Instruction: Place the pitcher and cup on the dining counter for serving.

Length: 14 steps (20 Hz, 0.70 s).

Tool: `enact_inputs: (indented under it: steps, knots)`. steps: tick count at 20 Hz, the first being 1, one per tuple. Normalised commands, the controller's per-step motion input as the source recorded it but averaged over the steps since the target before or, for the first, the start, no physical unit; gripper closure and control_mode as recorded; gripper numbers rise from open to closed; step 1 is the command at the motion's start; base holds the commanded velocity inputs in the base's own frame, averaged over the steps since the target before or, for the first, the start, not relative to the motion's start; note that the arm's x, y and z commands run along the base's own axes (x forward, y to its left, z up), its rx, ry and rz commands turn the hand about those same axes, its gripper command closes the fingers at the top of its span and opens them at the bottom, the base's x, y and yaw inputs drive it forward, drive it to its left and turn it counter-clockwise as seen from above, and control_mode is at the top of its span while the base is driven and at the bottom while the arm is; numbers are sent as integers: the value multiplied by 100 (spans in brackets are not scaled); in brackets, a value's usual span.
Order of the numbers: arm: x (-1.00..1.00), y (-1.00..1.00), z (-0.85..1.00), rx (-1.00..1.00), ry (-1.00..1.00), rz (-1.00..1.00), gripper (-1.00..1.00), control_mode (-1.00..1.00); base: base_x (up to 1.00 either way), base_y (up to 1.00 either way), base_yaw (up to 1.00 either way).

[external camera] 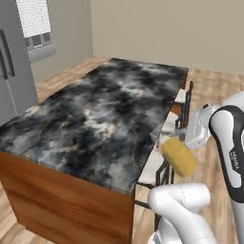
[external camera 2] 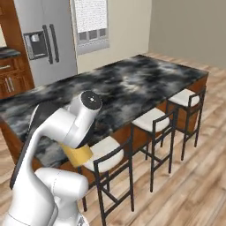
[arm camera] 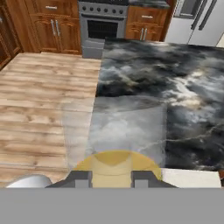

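Carry step, first item. End effector (arm camera: 111, 178) closed on the pitcher (external camera: 179, 157), held tilted off the tabletop (external camera: 95, 119) edge, lower right of the left base view, above the stools (external camera 2: 152, 120). In the hand view its clear rim spans centre frame. Cup not placed. Next, by my judgement: lift over the edge, level it, set down on stone, release.

We see beige walls (external camera: 181, 28), a wood plank floor (external camera 2: 190, 185), a steel refrigerator (external camera 2: 44, 39), white-seated stools (external camera 2: 152, 119) and a window (external camera 2: 90, 20).
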Motion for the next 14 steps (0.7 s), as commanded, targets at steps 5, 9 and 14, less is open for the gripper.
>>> enact_inputs:
  steps: [5,9,14]
  knots:
    - [0,0,0,0,0,0,100,100,33,-70,58]
    - [0,0,0,0,0,0,100,100,28,-74,58]
    - [0,0,0,0,0,0,100,100,20,-80,57]
